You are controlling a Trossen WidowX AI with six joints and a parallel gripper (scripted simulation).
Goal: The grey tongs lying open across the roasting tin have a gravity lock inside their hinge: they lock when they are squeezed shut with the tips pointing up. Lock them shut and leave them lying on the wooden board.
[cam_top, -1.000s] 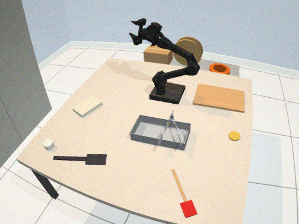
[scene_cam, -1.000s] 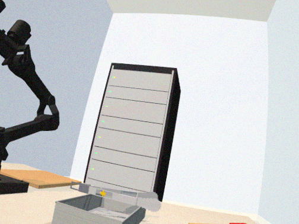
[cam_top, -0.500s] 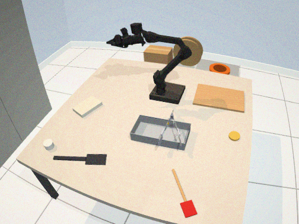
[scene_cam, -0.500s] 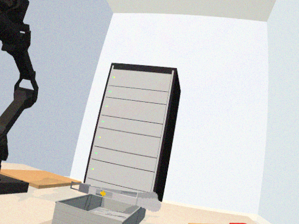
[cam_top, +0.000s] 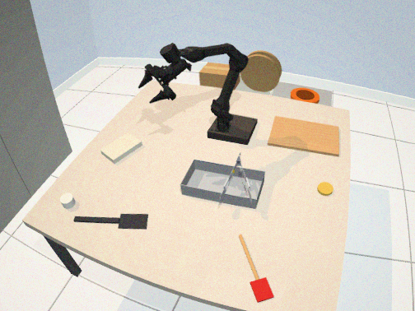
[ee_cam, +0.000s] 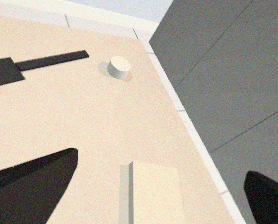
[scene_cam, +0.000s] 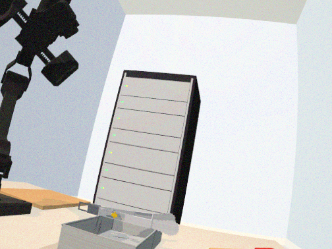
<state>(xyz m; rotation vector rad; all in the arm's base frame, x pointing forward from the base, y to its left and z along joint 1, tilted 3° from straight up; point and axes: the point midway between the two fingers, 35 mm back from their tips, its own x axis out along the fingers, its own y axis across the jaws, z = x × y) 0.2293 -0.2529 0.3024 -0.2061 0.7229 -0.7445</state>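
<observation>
High above the tabletop (cam_top: pixel 185 246) (ee_cam: pixel 100 125), I hold my gripper (cam_top: pixel 146 95) (scene_cam: pixel 34 35) (ee_cam: pixel 159 167) out over the side away from the wooden board (cam_top: pixel 305 136) (scene_cam: pixel 49 198), my jaws spread wide with nothing between them. My black arm (cam_top: pixel 232 83) (scene_cam: pixel 8 114) climbs steeply from its base (cam_top: pixel 249 124), bends at a raised elbow and stretches outward from there, the hand tipped downward at a slant — my fingers well apart from everything on the table.

The grey tongs (cam_top: pixel 239 160) (scene_cam: pixel 130 215) lie open across the roasting tin (cam_top: pixel 202 195) (scene_cam: pixel 99 240), their joined end by the long wall nearer my base and their two legs fanned out toward the opposite wall. A small yellow mark shows on them. The board lies flat beside my base, the tongs well apart from it.

My wrist view takes in a cream block (cam_top: pixel 122 148) (ee_cam: pixel 155 195) low between my fingers, with a white cylinder (cam_top: pixel 67 201) (ee_cam: pixel 119 67) farther off and the handle of a black spatula (cam_top: pixel 132 221) (ee_cam: pixel 50 61) beside it — a yellow disc (cam_top: pixel 325 188) and a red-headed tool (cam_top: pixel 262 290) lie elsewhere on the table
</observation>
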